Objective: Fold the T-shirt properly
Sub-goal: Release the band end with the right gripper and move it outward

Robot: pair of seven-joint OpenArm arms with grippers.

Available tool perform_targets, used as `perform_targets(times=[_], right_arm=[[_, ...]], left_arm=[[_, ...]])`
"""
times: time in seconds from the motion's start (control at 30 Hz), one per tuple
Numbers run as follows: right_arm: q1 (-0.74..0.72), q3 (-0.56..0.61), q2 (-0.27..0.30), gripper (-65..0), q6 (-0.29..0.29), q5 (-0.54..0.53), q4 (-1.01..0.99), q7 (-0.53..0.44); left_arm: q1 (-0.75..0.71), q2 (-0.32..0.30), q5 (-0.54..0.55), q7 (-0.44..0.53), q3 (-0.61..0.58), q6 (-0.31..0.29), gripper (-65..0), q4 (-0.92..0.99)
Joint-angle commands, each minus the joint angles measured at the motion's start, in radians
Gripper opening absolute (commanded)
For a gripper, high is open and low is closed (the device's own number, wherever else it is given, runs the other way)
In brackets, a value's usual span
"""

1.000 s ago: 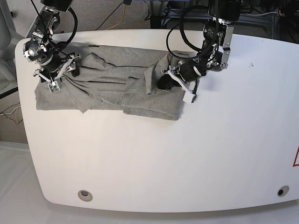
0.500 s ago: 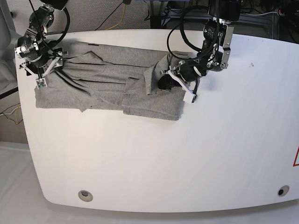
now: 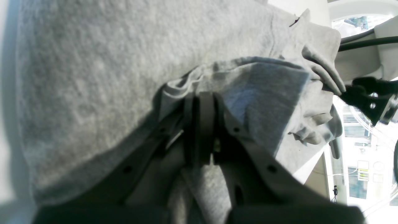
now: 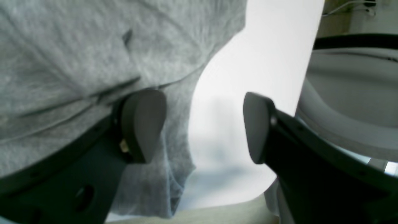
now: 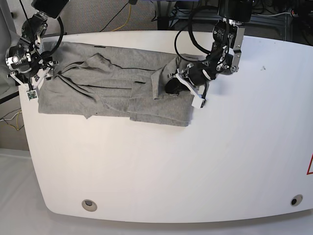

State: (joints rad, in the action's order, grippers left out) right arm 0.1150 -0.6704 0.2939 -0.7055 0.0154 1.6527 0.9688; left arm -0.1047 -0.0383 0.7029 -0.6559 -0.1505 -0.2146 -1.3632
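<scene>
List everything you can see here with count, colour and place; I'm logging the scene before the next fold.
T-shirt: one, heather grey, spread crumpled across the far half of the table, partly folded over at its middle.
Table: one, white, rounded corners, fills most of the base view.
Round fittings: two, dark and metallic, set in the table's near corners.
Cables: several, black and yellow, on the floor behind the table.
Red marking: one, at the table's edge on the base view's right.
Left end effector: one, black, shut on the T-shirt, pinching a fold.
Right end effector: one, black, open at the shirt's end by the table edge, gripping nothing.
</scene>
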Motion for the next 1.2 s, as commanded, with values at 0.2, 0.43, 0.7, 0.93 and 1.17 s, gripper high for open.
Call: perform_targets(times=[0.2, 0.43, 0.7, 0.93, 1.17], right_arm=[[-0.074, -0.11, 0.041, -24.8, 0.007, -0.121, -0.102, 0.046], [-0.111, -0.167, 0.121, -24.8, 0.007, -0.26, -0.286, 0.057], [-0.116, -0.197, 0.187, -24.8, 0.007, -0.371, -0.432, 0.057], [-0.116, -0.194, 0.189, -24.8, 0.007, -0.395, -0.435, 0.057], [-0.116, -0.194, 0.153, -24.8, 0.007, -0.395, -0.435, 0.063]], left_arm=[[-0.026, -0.005, -0.041, -0.068, 0.001, 0.059, -63.1, 0.032], [-0.026, -0.005, -0.041, -0.068, 0.001, 0.059, -63.1, 0.032], [-0.023, -0.005, -0.045, -0.068, 0.001, 0.06, -63.1, 0.032], [-0.022, -0.002, -0.045, -0.068, -0.001, 0.062, -63.1, 0.034], [-0.022, -0.002, -0.047, -0.068, -0.002, 0.062, -63.1, 0.035]])
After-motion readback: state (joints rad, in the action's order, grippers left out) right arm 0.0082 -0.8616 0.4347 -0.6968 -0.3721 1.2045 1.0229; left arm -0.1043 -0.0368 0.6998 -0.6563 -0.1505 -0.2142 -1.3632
